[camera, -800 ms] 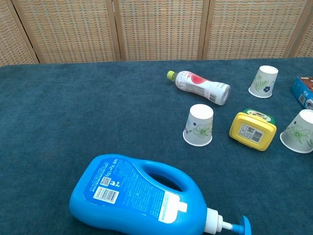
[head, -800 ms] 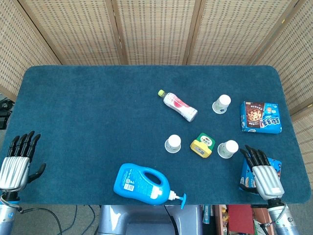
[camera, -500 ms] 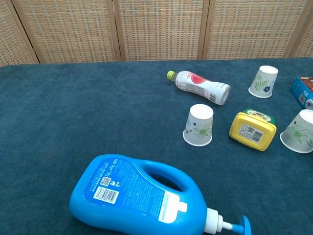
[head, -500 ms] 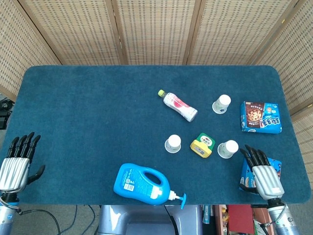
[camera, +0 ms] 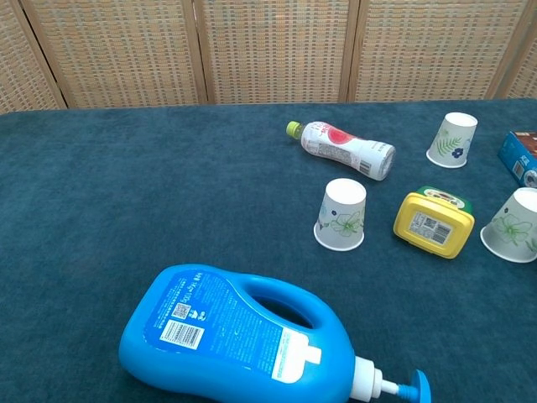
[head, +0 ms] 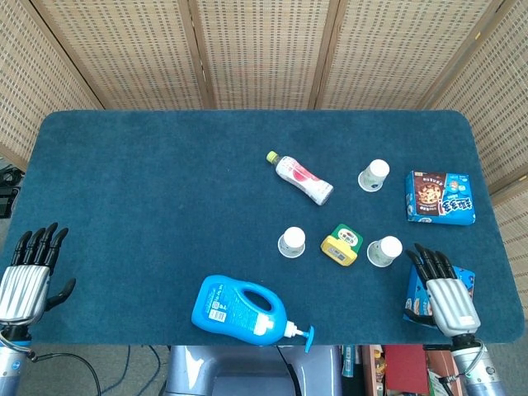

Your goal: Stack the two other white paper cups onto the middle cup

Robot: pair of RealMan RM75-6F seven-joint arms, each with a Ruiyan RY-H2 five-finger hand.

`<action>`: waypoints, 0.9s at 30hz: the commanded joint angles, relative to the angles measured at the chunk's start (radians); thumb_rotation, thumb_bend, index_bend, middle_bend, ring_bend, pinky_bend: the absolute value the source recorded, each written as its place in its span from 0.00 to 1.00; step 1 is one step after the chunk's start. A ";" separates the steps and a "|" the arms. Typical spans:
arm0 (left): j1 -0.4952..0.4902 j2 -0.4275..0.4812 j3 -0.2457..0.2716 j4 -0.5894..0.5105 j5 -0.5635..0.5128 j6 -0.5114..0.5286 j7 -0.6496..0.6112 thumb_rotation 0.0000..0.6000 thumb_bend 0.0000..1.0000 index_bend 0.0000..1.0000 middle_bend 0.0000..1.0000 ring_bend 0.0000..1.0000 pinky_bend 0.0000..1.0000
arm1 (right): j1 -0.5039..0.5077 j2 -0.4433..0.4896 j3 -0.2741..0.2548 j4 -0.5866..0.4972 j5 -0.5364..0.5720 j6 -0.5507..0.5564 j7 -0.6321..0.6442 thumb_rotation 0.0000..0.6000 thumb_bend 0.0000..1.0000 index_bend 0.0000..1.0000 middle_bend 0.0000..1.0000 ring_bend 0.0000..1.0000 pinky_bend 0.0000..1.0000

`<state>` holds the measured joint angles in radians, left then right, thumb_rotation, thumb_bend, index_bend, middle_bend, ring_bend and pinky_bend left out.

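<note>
Three white paper cups stand upside down on the blue table. One cup [head: 292, 242] [camera: 341, 215] is near the middle. A second cup [head: 385, 251] [camera: 514, 225] stands at the right front. A third cup [head: 374, 175] [camera: 452, 139] sits further back on the right. My right hand [head: 442, 293] hovers open at the front right corner, just right of the second cup, holding nothing. At the front left edge my left hand [head: 29, 272] is open and empty. Neither hand appears in the chest view.
A blue detergent jug [head: 241, 308] [camera: 243, 337] lies at the front centre. A yellow box [head: 341, 245] [camera: 434, 222] sits between two cups. A pink-labelled bottle [head: 302, 178] [camera: 345, 149] lies behind. A blue cookie box [head: 440, 197] is at the right, another blue pack [head: 412, 297] under my right hand.
My left hand has stayed where it was at the table's front edge. The right hand and the cups have not moved.
</note>
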<state>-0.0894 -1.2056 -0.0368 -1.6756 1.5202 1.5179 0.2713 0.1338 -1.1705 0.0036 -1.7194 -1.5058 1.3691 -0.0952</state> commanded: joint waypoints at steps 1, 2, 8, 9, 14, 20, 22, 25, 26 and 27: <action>-0.001 -0.002 0.001 0.003 0.007 0.002 -0.001 1.00 0.32 0.00 0.00 0.00 0.00 | 0.008 0.003 0.013 -0.002 0.009 -0.005 0.010 1.00 0.12 0.00 0.00 0.00 0.00; -0.001 -0.004 0.002 0.005 0.008 0.002 -0.001 1.00 0.32 0.00 0.00 0.00 0.00 | 0.014 0.004 0.021 -0.003 0.013 -0.009 0.012 1.00 0.12 0.00 0.00 0.00 0.00; -0.004 -0.008 -0.002 0.010 0.002 -0.003 0.000 1.00 0.32 0.00 0.00 0.00 0.00 | 0.095 0.016 0.089 -0.017 0.065 -0.092 -0.028 1.00 0.12 0.08 0.00 0.00 0.00; -0.004 -0.008 -0.002 0.010 0.002 -0.003 -0.001 1.00 0.31 0.00 0.00 0.00 0.00 | 0.109 0.017 0.099 -0.020 0.081 -0.111 -0.037 1.00 0.12 0.09 0.00 0.00 0.00; -0.004 -0.007 -0.001 0.013 0.009 0.001 -0.009 1.00 0.31 0.00 0.00 0.00 0.00 | 0.186 0.018 0.145 -0.027 0.177 -0.225 -0.082 1.00 0.12 0.16 0.00 0.00 0.00; -0.005 -0.009 0.001 0.024 0.017 0.003 -0.017 1.00 0.32 0.00 0.00 0.00 0.00 | 0.304 -0.002 0.200 0.005 0.362 -0.385 -0.176 1.00 0.12 0.20 0.00 0.00 0.00; -0.005 -0.009 0.002 0.025 0.016 0.000 -0.021 1.00 0.32 0.00 0.00 0.00 0.00 | 0.327 -0.006 0.207 0.015 0.406 -0.413 -0.188 1.00 0.12 0.20 0.00 0.00 0.00; -0.007 -0.009 0.001 0.026 0.016 -0.003 -0.021 1.00 0.31 0.00 0.00 0.00 0.00 | 0.354 -0.013 0.209 0.036 0.456 -0.442 -0.213 1.00 0.12 0.20 0.00 0.00 0.00; -0.007 -0.010 0.001 0.028 0.015 -0.003 -0.020 1.00 0.32 0.00 0.00 0.00 0.00 | 0.363 -0.016 0.209 0.044 0.474 -0.451 -0.221 1.00 0.12 0.20 0.00 0.00 0.00; -0.007 -0.011 0.002 0.029 0.016 -0.003 -0.020 1.00 0.31 0.00 0.00 0.00 0.00 | 0.371 -0.019 0.208 0.050 0.491 -0.460 -0.227 1.00 0.12 0.21 0.00 0.00 0.00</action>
<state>-0.0965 -1.2163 -0.0353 -1.6470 1.5356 1.5152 0.2509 0.4875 -1.1810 0.2066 -1.6860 -1.0419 0.9299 -0.3041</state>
